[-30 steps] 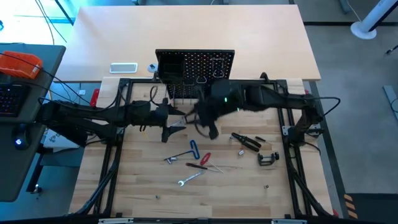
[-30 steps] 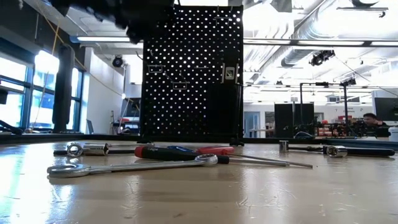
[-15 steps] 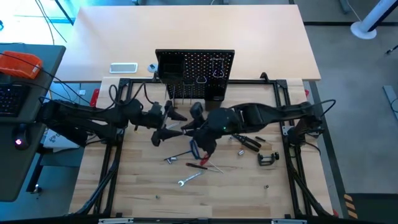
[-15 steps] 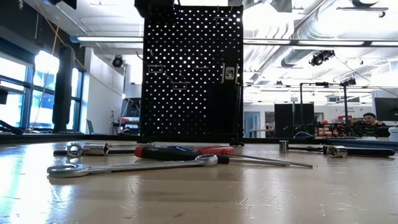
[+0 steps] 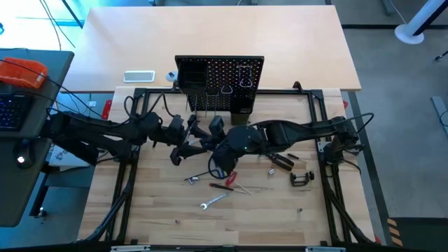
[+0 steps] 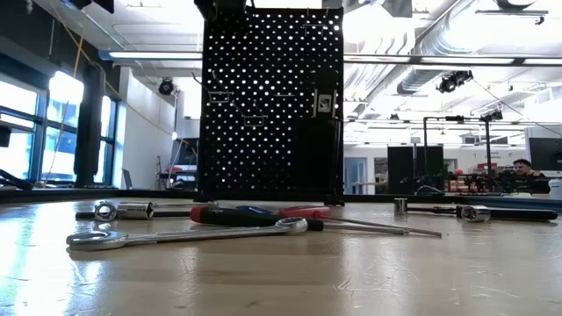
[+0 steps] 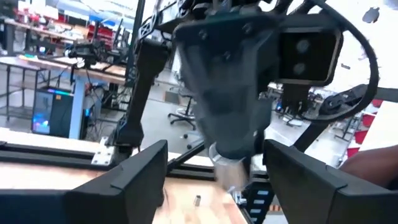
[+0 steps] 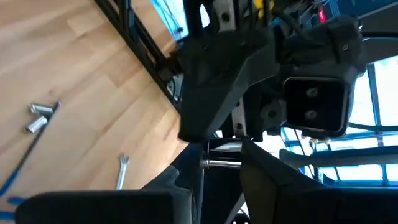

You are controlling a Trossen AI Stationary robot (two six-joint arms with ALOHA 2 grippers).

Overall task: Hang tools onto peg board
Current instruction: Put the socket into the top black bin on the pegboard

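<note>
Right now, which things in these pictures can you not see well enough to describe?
- Silver metal cylinder between the right gripper's fingers, right wrist view: fingers cover most of it; its kind is unclear.
- Blue-handled T hex key, high view: the right arm covers its top.
- Upright black perforated peg board, low view: top cut off by the picture's edge.
- Board's hooks, high view: too small.

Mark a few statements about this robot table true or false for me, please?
1. The peg board stands upright at the table's far side. True.
2. The black C-clamp hangs on the board. False: it lies on the table.
3. The left gripper is shut tight. False: its fingers stand wide apart.
4. The right gripper holds a silver tool. True.
5. A red-handled screwdriver lies on the table. True.
</note>
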